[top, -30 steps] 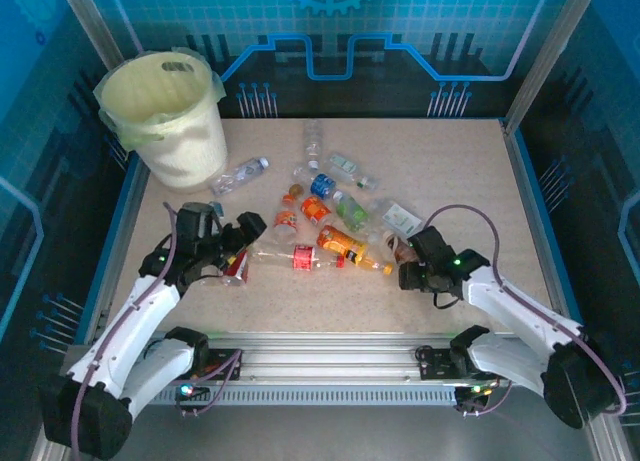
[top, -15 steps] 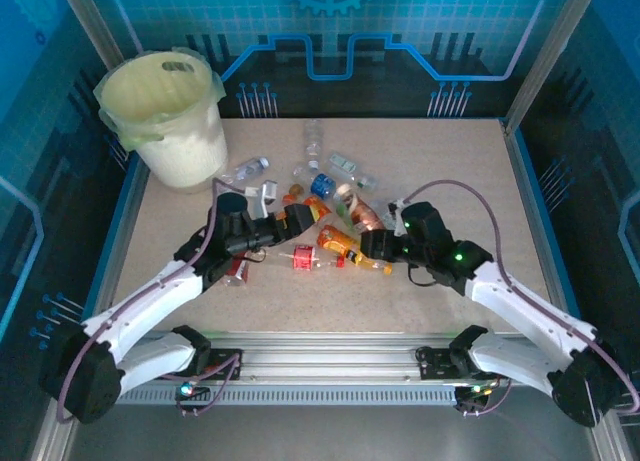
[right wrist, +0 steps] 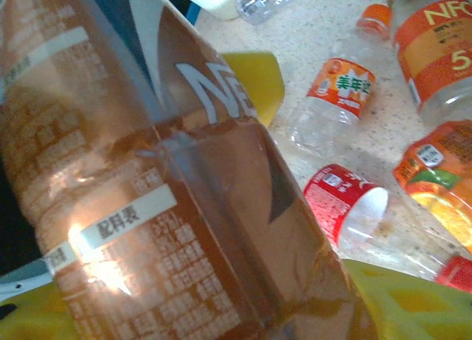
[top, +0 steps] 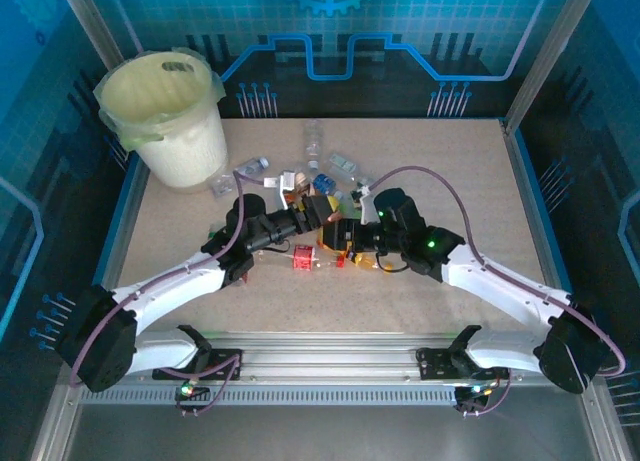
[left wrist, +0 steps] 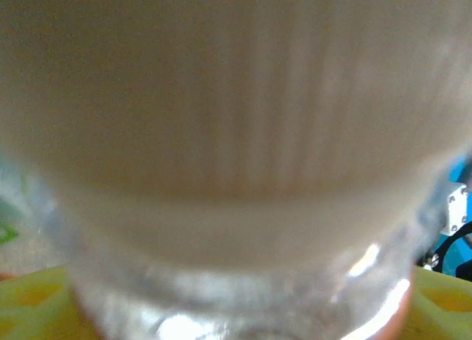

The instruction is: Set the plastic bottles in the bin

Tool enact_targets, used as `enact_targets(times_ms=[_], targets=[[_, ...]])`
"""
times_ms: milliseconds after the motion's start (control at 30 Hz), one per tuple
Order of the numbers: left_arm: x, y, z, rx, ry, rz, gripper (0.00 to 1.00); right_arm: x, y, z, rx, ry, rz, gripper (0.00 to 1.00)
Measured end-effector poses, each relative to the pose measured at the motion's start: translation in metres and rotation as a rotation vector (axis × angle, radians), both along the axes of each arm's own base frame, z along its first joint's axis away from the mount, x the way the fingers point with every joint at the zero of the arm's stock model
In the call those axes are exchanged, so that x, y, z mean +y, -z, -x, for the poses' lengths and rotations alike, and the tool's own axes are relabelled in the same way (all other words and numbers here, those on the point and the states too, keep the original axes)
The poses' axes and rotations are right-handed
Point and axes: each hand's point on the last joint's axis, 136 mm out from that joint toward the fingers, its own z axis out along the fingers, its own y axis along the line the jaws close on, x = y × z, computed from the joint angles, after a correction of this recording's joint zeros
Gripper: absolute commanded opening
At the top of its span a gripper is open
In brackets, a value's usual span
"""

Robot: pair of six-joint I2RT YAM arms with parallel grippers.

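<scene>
A clear bottle with a brown label [right wrist: 147,207] hangs over the middle of the table [top: 470,171], between the two grippers [top: 330,224]. My right gripper [right wrist: 221,310] is shut on it, a yellow finger on each side. My left gripper [top: 305,213] meets it from the left; one of its yellow fingers [right wrist: 254,78] shows behind the bottle. In the left wrist view that bottle [left wrist: 236,133] is blurred and very close, between the left gripper's yellow fingers [left wrist: 29,299], not yet gripped. The bin [top: 160,111] stands at the far left corner.
Plastic bottles lie loose under and around the grippers: a red-labelled one [right wrist: 339,196], orange-labelled ones [right wrist: 343,85] [right wrist: 435,170], a clear one beside the bin [top: 245,168] and another further back [top: 315,136]. A raised blue rim [top: 530,191] edges the table.
Both arms have swung in to the table's middle. The right one carried the brown-labelled bottle leftwards. The left gripper, wide open before, is now closing around that bottle.
</scene>
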Motion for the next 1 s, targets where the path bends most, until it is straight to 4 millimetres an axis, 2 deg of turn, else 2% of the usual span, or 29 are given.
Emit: enact_targets(times_ms=[133, 333, 500, 600, 700, 767, 867, 1000], targets=[[0.0, -0.004, -0.003, -0.012, -0.01, 0.019, 0.59, 0.004, -0.004, -0.001, 0.0, -0.009, -0.024, 0.66], [0.0, -0.008, -0.006, -0.033, -0.023, 0.033, 0.57, 0.006, -0.008, -0.002, -0.015, -0.013, -0.036, 0.71], [0.004, -0.006, -0.009, -0.028, -0.052, 0.027, 0.53, 0.007, -0.009, -0.001, -0.054, -0.039, -0.024, 0.84], [0.011, 0.002, -0.013, 0.0, -0.103, -0.019, 0.52, 0.004, -0.007, 0.0, -0.083, -0.053, 0.004, 0.9], [0.029, 0.013, -0.021, 0.032, -0.207, -0.137, 0.51, -0.003, -0.009, 0.0, -0.126, -0.047, 0.043, 0.96], [0.044, 0.011, -0.03, 0.038, -0.285, -0.217, 0.51, -0.009, -0.014, -0.002, -0.167, -0.031, 0.062, 1.0], [0.077, -0.004, -0.048, 0.02, -0.428, -0.312, 0.52, -0.019, -0.023, -0.006, -0.235, 0.008, 0.092, 1.0], [0.133, -0.026, -0.072, -0.039, -0.625, -0.421, 0.51, -0.033, -0.035, -0.013, -0.301, 0.079, 0.117, 1.0]])
